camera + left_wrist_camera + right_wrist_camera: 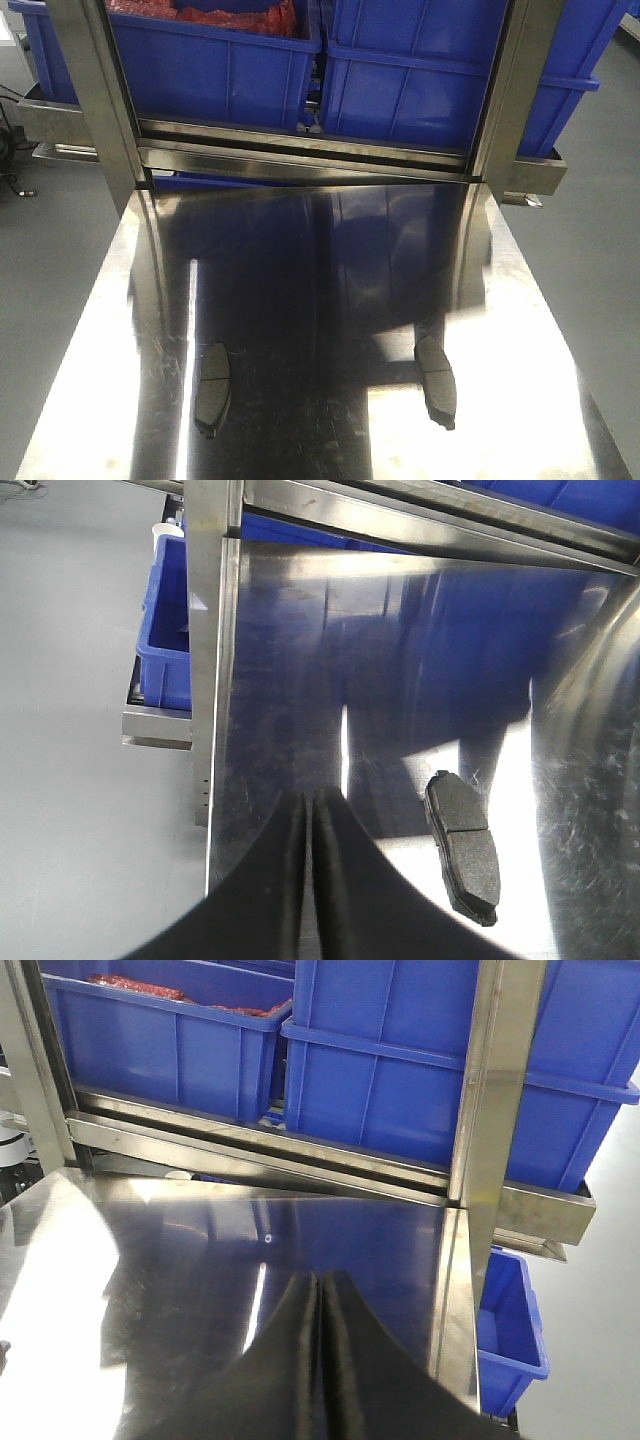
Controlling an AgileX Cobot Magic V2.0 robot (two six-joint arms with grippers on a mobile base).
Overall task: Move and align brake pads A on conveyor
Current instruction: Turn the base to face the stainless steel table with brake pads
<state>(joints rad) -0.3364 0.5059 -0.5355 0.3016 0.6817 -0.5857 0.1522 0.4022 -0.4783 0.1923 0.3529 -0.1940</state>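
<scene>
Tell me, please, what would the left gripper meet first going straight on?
Likely the steel table top, though depth is unclear; the left gripper points over bare steel, the pad lies off right.

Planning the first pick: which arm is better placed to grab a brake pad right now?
Left, probably. The left gripper has a brake pad lying just to the right of its closed tips; the right gripper has none in its wrist view.

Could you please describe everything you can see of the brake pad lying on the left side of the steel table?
The left brake pad is a small, flat, elongated, slightly curved dark grey piece with a thin groove across its middle. It lies flat on the shiny steel table, near the front edge, its long axis running roughly away from the camera. Only the table touches it.
</scene>
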